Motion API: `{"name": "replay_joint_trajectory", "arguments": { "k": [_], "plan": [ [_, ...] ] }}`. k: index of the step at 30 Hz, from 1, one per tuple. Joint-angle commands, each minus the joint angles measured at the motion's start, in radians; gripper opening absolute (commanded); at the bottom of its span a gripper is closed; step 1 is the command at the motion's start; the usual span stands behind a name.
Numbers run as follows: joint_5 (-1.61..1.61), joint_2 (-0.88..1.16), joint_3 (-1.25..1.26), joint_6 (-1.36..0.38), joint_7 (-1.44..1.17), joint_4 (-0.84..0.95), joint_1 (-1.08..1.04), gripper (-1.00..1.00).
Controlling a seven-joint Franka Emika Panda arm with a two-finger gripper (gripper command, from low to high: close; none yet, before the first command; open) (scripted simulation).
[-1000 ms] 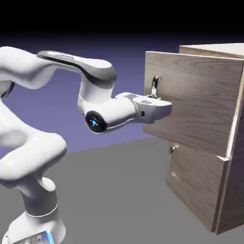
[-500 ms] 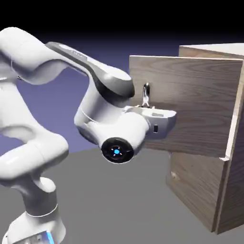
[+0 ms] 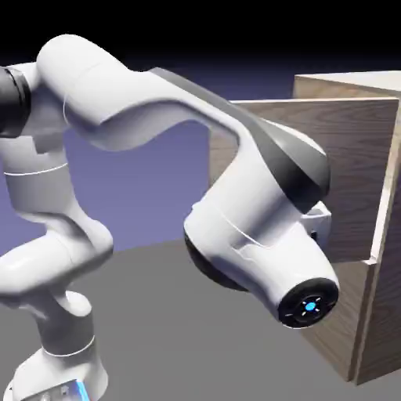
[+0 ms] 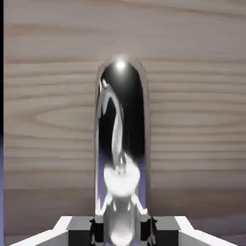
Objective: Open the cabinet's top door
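Right now your gripper (image 4: 122, 230) is clamped on the silver handle (image 4: 121, 144), which rises up the middle of the hand view against the door's wood grain. From outside, the arm (image 3: 258, 211) fills the frame's centre and hides the hand; the top door (image 3: 345, 164) stands swung out from the cabinet (image 3: 384, 313) at the right.

Rendered simulation environment: flat grey surface (image 3: 157, 329), plain blue-violet backdrop (image 3: 157, 180), one white glossy robot arm (image 3: 117, 102), one tall light-brown wood-grain cabinet (image 3: 376, 313).
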Motion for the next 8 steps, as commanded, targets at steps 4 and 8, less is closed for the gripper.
{"name": "replay_joint_trajectory", "arguments": {
  "k": [4, 8],
  "plan": [
    [-0.048, 0.112, 0.005, -0.088, -0.022, 0.145, -0.009, -1.0],
    [-0.077, 0.194, 0.012, -0.151, -0.034, 0.257, -0.012, -1.0]
  ]
}}
